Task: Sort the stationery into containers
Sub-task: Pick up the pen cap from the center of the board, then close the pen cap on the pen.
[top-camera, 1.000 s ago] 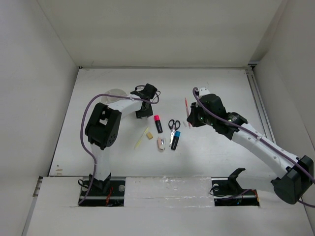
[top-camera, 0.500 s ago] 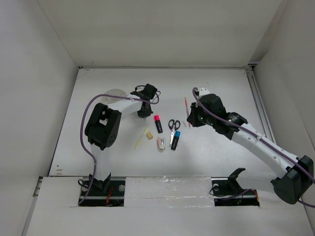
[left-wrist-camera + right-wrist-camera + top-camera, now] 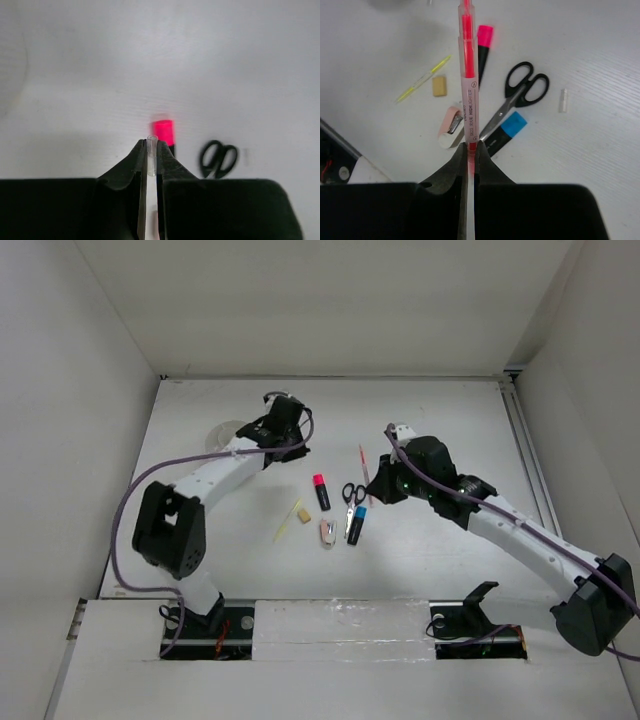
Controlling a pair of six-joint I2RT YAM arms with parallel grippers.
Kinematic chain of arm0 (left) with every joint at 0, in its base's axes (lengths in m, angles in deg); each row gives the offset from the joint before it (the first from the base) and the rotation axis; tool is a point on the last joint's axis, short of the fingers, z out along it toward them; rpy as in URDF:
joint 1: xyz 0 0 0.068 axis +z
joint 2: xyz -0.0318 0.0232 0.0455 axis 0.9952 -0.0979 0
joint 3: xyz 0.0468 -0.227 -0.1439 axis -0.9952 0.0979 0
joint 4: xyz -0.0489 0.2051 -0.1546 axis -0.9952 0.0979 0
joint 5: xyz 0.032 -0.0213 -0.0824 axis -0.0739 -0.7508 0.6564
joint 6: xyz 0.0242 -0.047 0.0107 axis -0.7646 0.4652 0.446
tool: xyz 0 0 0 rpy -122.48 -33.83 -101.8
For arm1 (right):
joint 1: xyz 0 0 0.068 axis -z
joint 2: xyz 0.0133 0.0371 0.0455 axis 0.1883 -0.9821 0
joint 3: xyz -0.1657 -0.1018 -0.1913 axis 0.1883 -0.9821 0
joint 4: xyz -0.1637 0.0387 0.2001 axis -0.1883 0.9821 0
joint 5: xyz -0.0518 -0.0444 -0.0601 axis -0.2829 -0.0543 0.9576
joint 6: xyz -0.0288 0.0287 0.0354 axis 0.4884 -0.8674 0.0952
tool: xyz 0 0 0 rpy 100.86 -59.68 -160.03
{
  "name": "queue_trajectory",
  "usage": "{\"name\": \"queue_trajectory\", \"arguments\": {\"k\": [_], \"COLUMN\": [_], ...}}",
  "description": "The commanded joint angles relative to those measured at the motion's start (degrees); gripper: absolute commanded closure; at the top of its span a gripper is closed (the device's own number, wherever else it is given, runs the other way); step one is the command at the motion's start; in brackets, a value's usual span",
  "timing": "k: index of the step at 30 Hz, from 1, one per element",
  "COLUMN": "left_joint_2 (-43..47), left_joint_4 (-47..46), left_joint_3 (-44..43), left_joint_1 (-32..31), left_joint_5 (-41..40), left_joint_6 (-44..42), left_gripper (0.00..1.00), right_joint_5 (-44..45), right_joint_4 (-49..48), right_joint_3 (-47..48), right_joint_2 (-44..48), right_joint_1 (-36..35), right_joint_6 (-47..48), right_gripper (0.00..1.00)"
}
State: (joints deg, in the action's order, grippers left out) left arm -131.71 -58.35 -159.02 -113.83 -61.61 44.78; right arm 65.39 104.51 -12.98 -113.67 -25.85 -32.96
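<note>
My left gripper point(image 3: 292, 445) point(image 3: 152, 146) is shut on a small clear tube point(image 3: 152, 156), held above the table near the round white tray point(image 3: 222, 430). My right gripper point(image 3: 380, 487) point(image 3: 470, 148) is shut on the pink pen point(image 3: 362, 462) point(image 3: 468, 75), which sticks out over the pile. On the table lie the pink-capped highlighter point(image 3: 321, 491) point(image 3: 484, 45) point(image 3: 163, 132), black scissors point(image 3: 353, 494) point(image 3: 520, 95) point(image 3: 218, 158), blue-capped highlighter point(image 3: 356, 524) point(image 3: 506, 131), white-pink piece point(image 3: 327, 531) point(image 3: 450, 128), tan eraser point(image 3: 303, 515) point(image 3: 439, 85) and yellow stick point(image 3: 285, 523) point(image 3: 422, 79).
A second small clear tube point(image 3: 563, 100) lies on the table to the right of the scissors. White walls enclose the table on the left, back and right. The arm bases stand at the near edge.
The left gripper shut on the clear tube, then lifted and swung back toward the tray with its arm stretched out. The right gripper shifted slightly left with the pen.
</note>
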Motion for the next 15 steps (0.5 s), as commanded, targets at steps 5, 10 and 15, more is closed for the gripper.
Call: {"name": "queue_trajectory", "arguments": {"k": [5,10,15], "left_joint_2": [18.3,26.1,30.2], "left_joint_4": [-17.4,-27.7,-32.1], "left_joint_3": [-0.1,6.0,9.8], "left_joint_1": [0.0,0.0,0.0], "left_joint_5": [6.3,15.1,23.2], "left_joint_6": [-3.9,-5.8,-5.8], "left_gripper": [1.0,1.0,1.0], "right_joint_5": [-23.0,-26.8,-27.4], "right_joint_4": [-23.3,-34.1,-36.0], "right_joint_3": [-6.3,-7.2,-5.1], "right_joint_2": [0.4,-2.3,-4.8], "right_joint_1": [0.0,-3.5,-4.3], "right_joint_6": [-8.2,-13.7,-14.4], "right_gripper": [1.0,1.0,1.0]}}
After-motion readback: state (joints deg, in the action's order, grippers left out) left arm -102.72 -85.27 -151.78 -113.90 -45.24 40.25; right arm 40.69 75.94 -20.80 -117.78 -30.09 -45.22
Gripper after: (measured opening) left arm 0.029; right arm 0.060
